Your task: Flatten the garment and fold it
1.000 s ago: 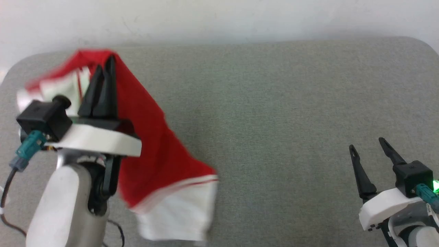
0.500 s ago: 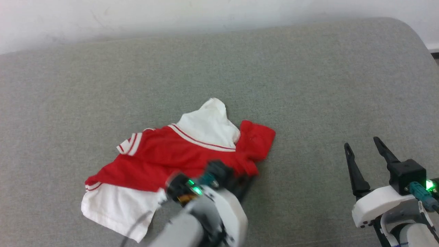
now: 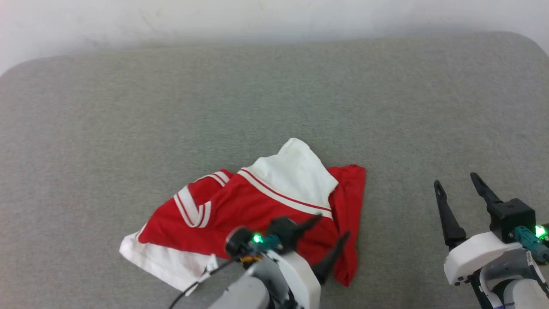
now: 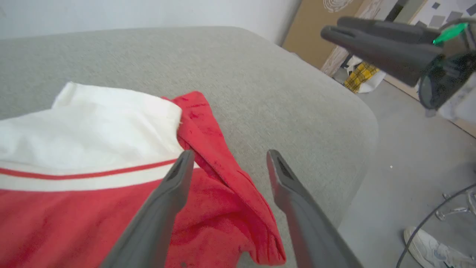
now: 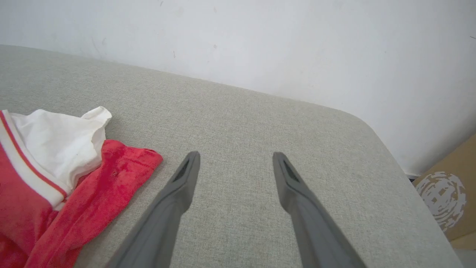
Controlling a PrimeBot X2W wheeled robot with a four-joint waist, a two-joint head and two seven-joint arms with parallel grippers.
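A crumpled garment (image 3: 257, 201) is shown with the left gripper (image 3: 333, 225) spread empty over its bunched right edge, where a fold could be snagged and creases deepened

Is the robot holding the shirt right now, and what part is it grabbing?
Nothing is held. The left gripper is open over the red edge of the shirt, and the right gripper is open and empty.

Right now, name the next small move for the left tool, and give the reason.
Probably lower the left tool and pinch the folded red edge beneath it, then draw it outward. The garment lies bunched on the grey cushion, and the tool hangs open just above that edge.
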